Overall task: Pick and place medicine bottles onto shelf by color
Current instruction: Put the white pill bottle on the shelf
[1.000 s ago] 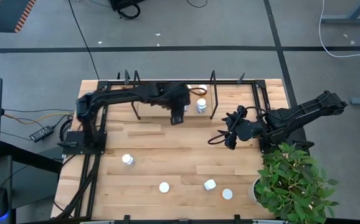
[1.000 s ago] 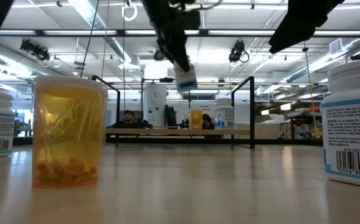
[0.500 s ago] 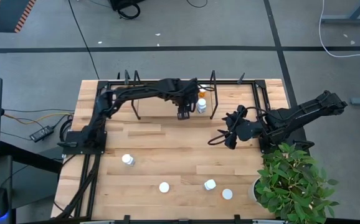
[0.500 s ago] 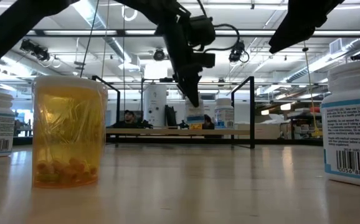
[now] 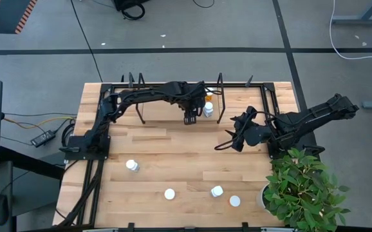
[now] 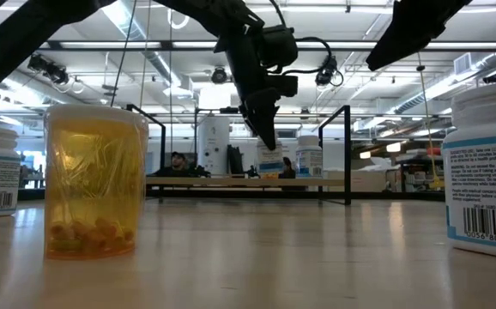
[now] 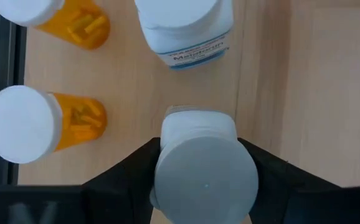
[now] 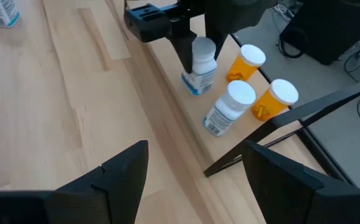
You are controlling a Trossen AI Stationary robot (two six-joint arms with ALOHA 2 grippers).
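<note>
Fingers on my left gripper sit either side of a white bottle, around its top, and it's standing on the shelf board. Just beside it on the shelf there's a second white bottle, and past those, nearer the shelf's back edge, two orange bottles. From the right wrist cam I see the same four grouped by one of the shelf's black wire uprights. My right gripper hangs over the tabletop off the shelf's right end, fingers spread wide, holding nothing. Four more bottles are well away from the shelf, along the table's near side.
</note>
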